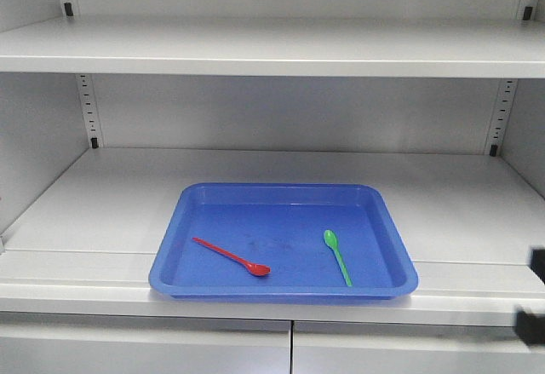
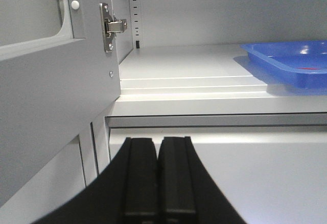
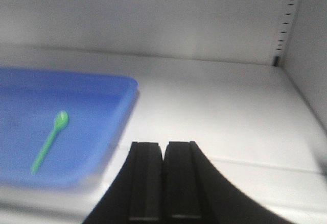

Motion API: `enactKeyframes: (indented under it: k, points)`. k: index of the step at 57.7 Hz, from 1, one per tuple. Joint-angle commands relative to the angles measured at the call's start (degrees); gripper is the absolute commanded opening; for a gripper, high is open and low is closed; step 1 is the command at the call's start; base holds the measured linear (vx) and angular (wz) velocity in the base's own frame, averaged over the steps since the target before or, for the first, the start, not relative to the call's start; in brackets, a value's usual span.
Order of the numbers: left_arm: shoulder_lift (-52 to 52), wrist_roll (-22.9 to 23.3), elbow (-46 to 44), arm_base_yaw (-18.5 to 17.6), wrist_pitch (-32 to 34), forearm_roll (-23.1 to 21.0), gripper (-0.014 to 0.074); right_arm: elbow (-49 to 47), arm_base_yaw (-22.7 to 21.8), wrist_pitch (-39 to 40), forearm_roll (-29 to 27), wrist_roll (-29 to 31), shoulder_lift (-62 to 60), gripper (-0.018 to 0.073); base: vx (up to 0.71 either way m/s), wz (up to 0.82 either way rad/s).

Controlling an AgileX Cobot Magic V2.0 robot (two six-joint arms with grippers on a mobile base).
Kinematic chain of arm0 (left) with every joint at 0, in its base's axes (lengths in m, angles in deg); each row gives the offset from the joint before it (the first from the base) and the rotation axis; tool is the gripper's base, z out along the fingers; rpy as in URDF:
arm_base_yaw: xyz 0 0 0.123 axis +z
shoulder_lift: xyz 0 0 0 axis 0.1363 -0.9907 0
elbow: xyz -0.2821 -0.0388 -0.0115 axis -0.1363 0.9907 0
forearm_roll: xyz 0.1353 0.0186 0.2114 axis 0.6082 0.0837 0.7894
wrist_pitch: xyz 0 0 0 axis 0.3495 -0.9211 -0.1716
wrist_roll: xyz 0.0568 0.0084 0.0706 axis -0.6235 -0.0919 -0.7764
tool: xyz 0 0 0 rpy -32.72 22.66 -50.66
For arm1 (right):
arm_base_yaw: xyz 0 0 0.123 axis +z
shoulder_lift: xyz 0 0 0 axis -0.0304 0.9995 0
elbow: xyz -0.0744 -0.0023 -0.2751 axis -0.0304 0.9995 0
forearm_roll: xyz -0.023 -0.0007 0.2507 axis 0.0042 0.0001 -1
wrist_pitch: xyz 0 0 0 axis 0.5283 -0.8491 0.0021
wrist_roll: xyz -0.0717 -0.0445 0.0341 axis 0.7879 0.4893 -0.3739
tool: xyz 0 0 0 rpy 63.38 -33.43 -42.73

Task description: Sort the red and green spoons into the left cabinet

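Cabinet (image 1: 281, 46) fills the front view: light grey shelves, one across the top of the frame and a wider one through the middle, with slotted uprights in the back corners. A tray (image 1: 179, 263), blue and shallow, sits at the front edge of the middle shelf, low and centre in the frame. In the left wrist view the tray's corner shows at the right edge, and a grey door (image 2: 51, 106) with a metal hinge (image 2: 113, 26) takes up the left side.

Both spoons lie flat inside the tray, well apart. The red spoon (image 1: 232, 256) rests in the tray's lower left part, handle running toward upper left, bowl toward the tray's front wall. The green spoon (image 1: 337, 257) rests in the right part, bowl away from the front wall, handle reaching down toward it. In the right wrist view the green spoon lies at the left of the frame, blurred.

The left gripper (image 2: 158, 183) sits at the bottom centre of its wrist view, below the shelf edge, black fingers pressed together and holding nothing. The right gripper (image 3: 163, 183) sits at the bottom centre of its view, just right of the tray, fingers likewise pressed together with nothing between them.
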Motion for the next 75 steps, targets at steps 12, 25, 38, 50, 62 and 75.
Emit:
enactKeyframes:
  k: [12, 25, 38, 50, 62, 75]
  points:
    - [1.24, 0.42, -0.17, 0.01, 4.45, -0.01, -0.0007, 9.68, -0.19, -6.75, -4.71, 18.24, -19.83, -0.0007, 0.00, 0.00]
    - [1.24, 0.42, -0.17, 0.01, 4.45, -0.01, -0.0007, 19.63, -0.25, -6.75, -4.33, 17.97, -32.86, -0.0007, 0.00, 0.00]
    - [1.24, 0.42, -0.17, 0.01, 4.45, -0.01, -0.0007, 29.32, -3.10, -5.54, -5.05, 9.92, -45.13, -0.0006, 0.00, 0.00]
    - [1.18, 0.42, -0.17, 0.01, 4.39, -0.01, -0.0008, 32.72, -8.05, -7.44, -4.82, 4.68, -49.48, -0.0006, 0.00, 0.00]
    - [1.18, 0.42, -0.17, 0.01, 4.39, -0.01, -0.0008, 32.72, -8.06, -7.60, -4.89, 4.73, -49.71, -0.0006, 0.00, 0.00]
    - [1.18, 0.42, -0.17, 0.01, 4.39, -0.01, -0.0008, 32.72, -8.06, -7.60, -4.89, 4.73, -49.71, -0.0006, 0.00, 0.00]
